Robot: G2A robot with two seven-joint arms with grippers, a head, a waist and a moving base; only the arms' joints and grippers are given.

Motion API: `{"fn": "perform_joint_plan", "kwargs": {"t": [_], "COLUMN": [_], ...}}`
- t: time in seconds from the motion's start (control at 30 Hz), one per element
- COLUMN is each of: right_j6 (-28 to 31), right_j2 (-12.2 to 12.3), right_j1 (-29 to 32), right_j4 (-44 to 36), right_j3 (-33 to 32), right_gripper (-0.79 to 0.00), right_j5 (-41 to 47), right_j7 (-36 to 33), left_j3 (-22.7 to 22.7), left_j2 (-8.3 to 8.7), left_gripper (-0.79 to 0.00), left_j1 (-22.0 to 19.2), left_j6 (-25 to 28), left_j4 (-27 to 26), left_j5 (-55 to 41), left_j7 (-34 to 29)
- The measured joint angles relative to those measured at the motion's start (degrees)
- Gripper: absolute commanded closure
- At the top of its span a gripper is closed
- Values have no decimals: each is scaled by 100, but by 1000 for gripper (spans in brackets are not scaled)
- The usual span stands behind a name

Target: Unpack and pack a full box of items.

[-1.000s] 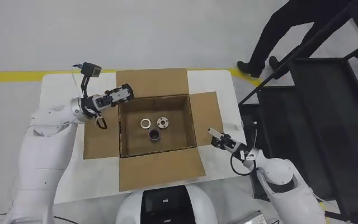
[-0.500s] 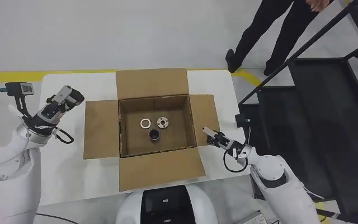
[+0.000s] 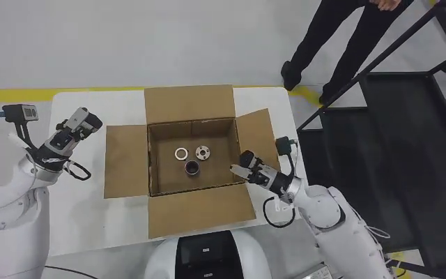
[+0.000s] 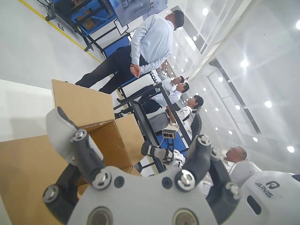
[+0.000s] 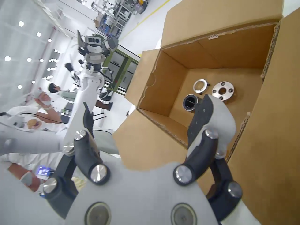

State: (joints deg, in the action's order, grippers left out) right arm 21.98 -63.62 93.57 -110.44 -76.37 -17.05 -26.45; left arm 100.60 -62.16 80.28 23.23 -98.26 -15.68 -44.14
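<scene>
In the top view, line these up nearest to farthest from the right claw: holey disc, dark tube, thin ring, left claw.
1-2. Holey disc, far side of box, and dark tube, nearer the robot: too close to call.
3. Thin ring, left of the disc.
4. Left claw, past the box's left flap.

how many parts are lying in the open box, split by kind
thin silver ring: 1
silver flange disc with holes: 1
dark round sleeve: 1
total: 3
</scene>
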Motion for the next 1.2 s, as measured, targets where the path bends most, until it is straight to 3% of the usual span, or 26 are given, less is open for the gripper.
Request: {"fn": "perform_joint_plan", "kwargs": {"t": [0.2,0.47,0.67,1.2], "right_j6": [-857,-1769,-1988,-1984], "right_j2": [-85,-164,-256,-258], "right_j1": [-475,-1205,-1639,-1646], "right_j4": [-231,-620,-421,-412], "right_j3": [778,1658,2057,2064], "right_gripper": [-785,-785,-785,-785], "right_j5": [-1601,-3289,-3745,-3743], "right_j7": [88,-1104,-1133,-1128], "left_j3": [0,0,0,0], "left_j2": [0,0,0,0], "left_gripper": [-785,-785,-785,-785], "left_j1": [0,0,0,0], "left_j6": [0,0,0,0], "left_j4": [0,0,0,0], "left_j5": [0,0,0,0], "left_j7": [0,0,0,0]}}
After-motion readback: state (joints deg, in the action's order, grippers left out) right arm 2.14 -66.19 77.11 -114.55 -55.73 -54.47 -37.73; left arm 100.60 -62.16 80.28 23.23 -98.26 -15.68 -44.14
